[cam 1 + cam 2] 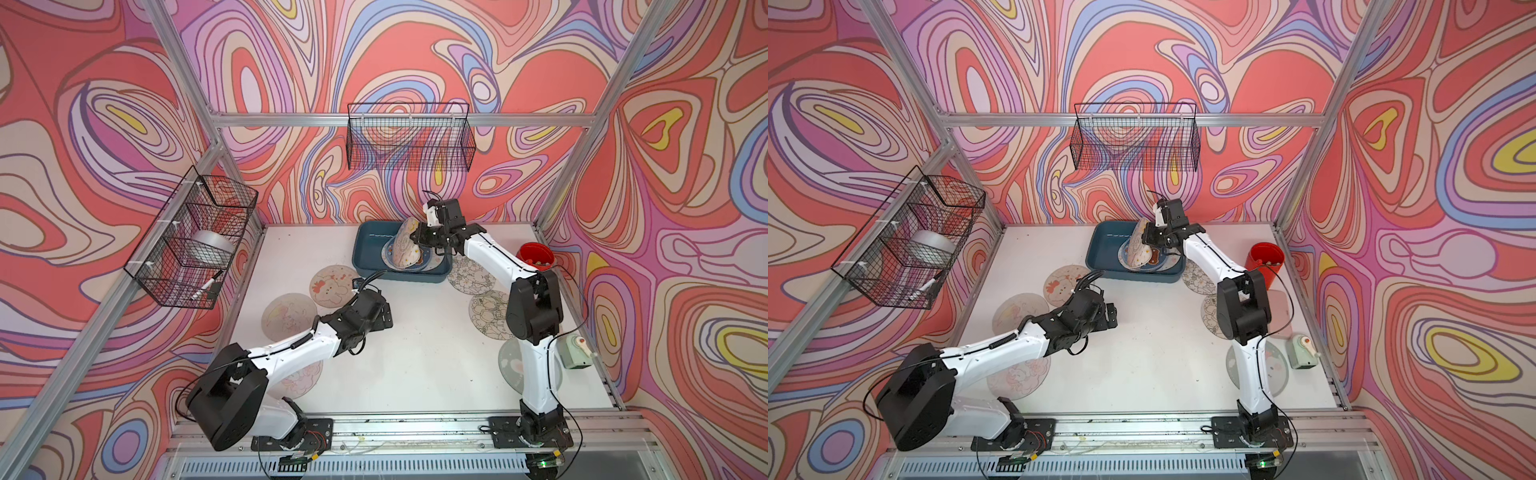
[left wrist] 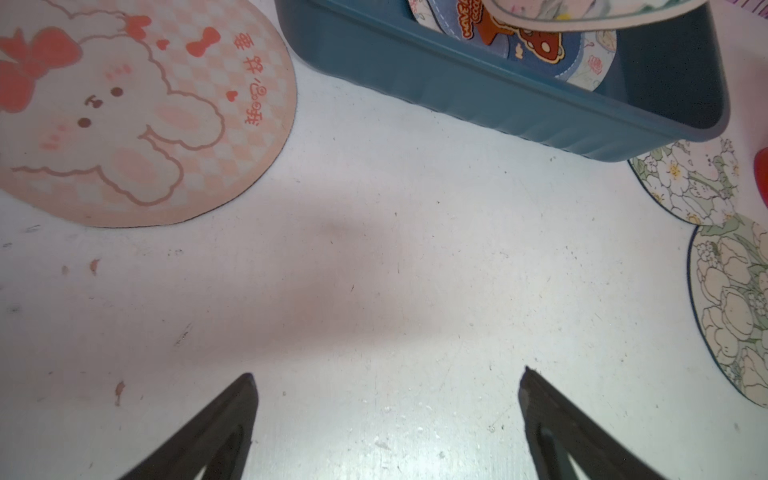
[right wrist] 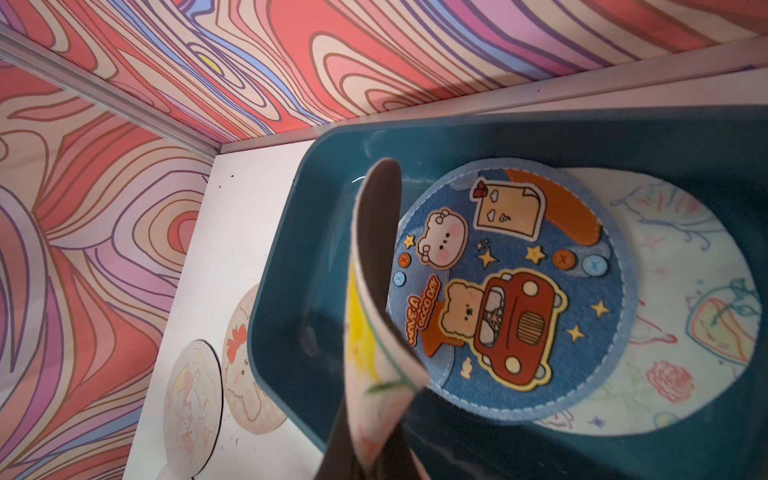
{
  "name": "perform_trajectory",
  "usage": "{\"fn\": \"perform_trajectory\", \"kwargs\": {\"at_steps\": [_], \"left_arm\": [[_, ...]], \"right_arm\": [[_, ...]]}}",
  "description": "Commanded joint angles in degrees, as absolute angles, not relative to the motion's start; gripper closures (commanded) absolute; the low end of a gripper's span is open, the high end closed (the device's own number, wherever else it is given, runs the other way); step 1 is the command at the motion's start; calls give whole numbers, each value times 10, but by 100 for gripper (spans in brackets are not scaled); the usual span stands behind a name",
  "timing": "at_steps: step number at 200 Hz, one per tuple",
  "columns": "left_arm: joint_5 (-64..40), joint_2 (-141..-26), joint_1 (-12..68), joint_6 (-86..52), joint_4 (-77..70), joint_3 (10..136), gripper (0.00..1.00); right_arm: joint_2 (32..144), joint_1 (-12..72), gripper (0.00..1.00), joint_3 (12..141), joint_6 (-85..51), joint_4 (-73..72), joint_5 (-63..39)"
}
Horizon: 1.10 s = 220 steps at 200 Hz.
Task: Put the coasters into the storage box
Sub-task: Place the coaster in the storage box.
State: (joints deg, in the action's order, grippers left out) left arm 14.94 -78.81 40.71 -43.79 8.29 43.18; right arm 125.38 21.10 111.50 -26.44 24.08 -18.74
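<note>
One bent coaster [image 3: 378,232] is pinched by the right gripper [image 1: 415,240], dark underside shown only wrist-side; left gripper [image 2: 387,372] spread empty

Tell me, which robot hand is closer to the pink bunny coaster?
Left. The left gripper hovers open beside the pink bunny coaster; the right gripper is over the storage box, pinching another coaster.

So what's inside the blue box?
A blue coaster with a bear in a red car lies in the storage box, on a white coaster. It covers part of the white one; anything underneath is hidden.
</note>
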Motion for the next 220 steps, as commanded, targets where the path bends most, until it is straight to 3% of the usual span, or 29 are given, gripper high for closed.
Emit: {"fn": "perform_trajectory", "kwargs": {"at_steps": [1, 79, 126, 173, 220], "left_arm": [[169, -769, 400, -451, 98, 417, 1], [183, -763, 392, -454, 123, 415, 1], [193, -760, 385, -451, 140, 422, 1], [189, -767, 381, -454, 148, 428, 1], [184, -776, 379, -458, 148, 432, 0]], "right_arm": [[1291, 215, 100, 1153, -255, 220, -181], [1389, 215, 100, 1182, -248, 289, -2], [1405, 211, 100, 1181, -249, 305, 21], [1394, 210, 73, 1171, -244, 306, 21], [1355, 210, 38, 1145, -235, 303, 35]]}}
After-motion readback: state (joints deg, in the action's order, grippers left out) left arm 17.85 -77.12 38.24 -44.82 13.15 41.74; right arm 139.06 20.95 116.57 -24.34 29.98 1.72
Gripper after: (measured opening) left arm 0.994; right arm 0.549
